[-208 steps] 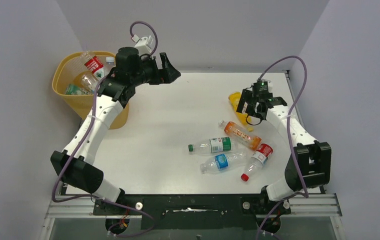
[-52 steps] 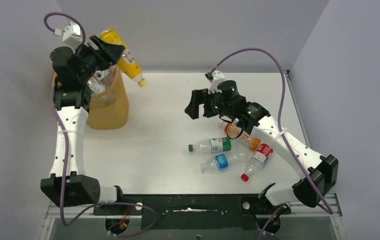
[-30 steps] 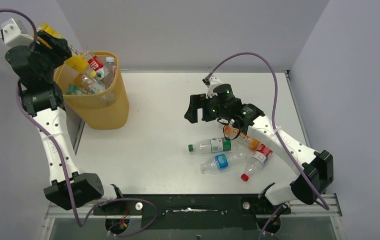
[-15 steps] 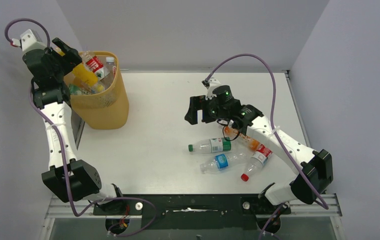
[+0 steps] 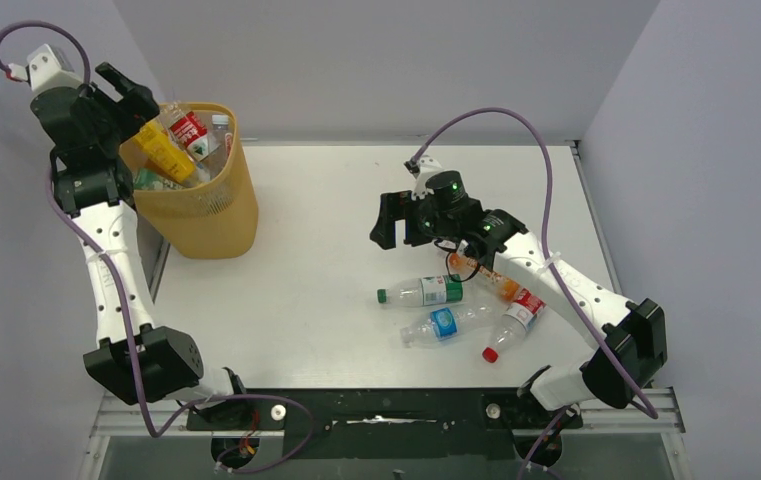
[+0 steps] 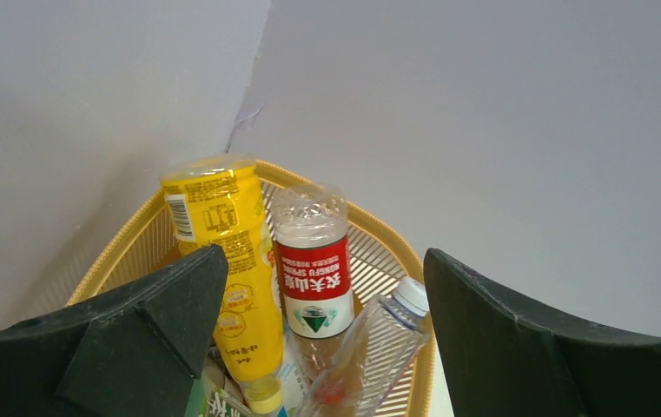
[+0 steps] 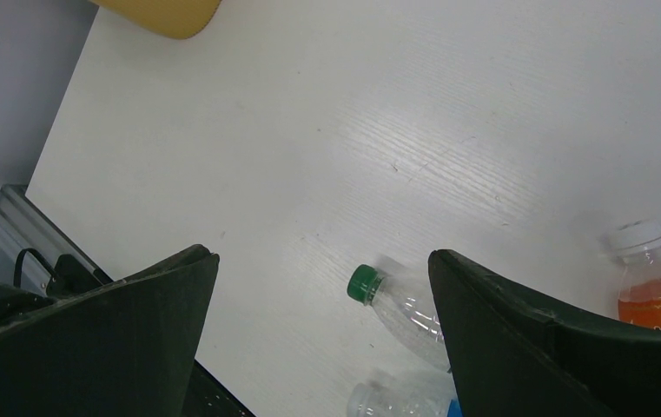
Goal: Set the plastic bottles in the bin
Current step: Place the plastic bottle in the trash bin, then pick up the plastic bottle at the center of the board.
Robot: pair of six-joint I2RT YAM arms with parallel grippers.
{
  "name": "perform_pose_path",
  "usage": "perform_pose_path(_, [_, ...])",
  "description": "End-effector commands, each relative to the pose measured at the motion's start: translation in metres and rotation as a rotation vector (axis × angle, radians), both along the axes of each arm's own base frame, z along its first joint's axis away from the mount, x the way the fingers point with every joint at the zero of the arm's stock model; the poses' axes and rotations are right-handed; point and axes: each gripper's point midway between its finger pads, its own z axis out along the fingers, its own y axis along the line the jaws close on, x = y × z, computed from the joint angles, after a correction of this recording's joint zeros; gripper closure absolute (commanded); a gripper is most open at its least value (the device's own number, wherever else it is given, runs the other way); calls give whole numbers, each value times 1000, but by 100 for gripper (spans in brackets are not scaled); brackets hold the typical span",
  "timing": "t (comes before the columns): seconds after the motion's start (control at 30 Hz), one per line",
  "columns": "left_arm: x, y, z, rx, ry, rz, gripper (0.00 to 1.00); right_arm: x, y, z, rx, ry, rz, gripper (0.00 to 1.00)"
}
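Left tool point(image 6: 327, 343): gaping, empty, hanging over the bin point(image 5: 218, 225), far-left corner.
Right tool point(image 7: 322, 339): gaping, hovering near four loose bottles point(image 5: 431, 291).

L arm point(image 5: 111, 270) stretched up far-left, jaws spread wide; R arm point(image 5: 559, 278) reaching fwd-left, jaws apart too.

Bin point(image 5: 218, 218) at far-left corner of table point(image 5: 306, 250), several bottles point(image 5: 188, 130) inside it, four loose bottles point(image 5: 443, 322) lying together right of centre
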Motion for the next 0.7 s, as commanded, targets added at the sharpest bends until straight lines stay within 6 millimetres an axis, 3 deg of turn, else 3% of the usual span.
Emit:
perform_pose_path(0.0, [-17, -23, 64, 21, -123, -79, 16, 0, -1, 20, 43, -56, -17, 2])
perform_pose_path(0.17, [-22, -64, 77, -22, -156, -259, 15, -9, -4, 16, 64, -46, -28, 2])
perform_pose_path(0.33, [-11, -123, 69, -92, -125, -519, 15, -16, -15, 4, 64, -40, -68, 2])
perform_pose_path(0.47, [-6, -170, 64, -85, -102, -631, 15, -16, -26, -2, 37, -36, -117, 2])
perform_pose_path(0.67, [-7, -229, 46, -68, -44, -748, 15, -1, -74, -33, -82, 33, -327, 2])
